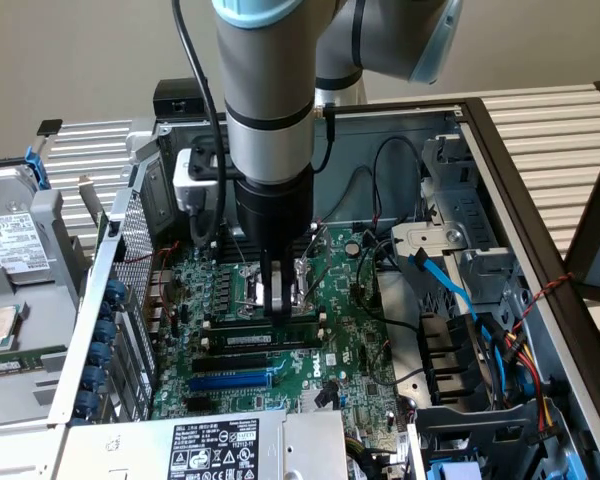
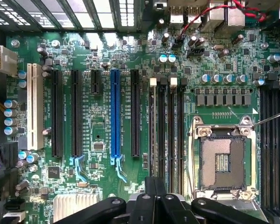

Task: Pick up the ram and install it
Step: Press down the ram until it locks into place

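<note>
jaws (image 1: 277, 296): closed, holding nothing I can see | position: pressed down over the memory slots (image 2: 165, 130) beside the CPU socket (image 2: 222, 161) | ram (image 1: 263, 340): one stick seated; install looks nearly done

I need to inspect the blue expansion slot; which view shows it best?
The wrist view: the blue expansion slot runs full length, unobstructed, among black slots. The exterior view shows it foreshortened and small, nearer the camera than the arm.
</note>
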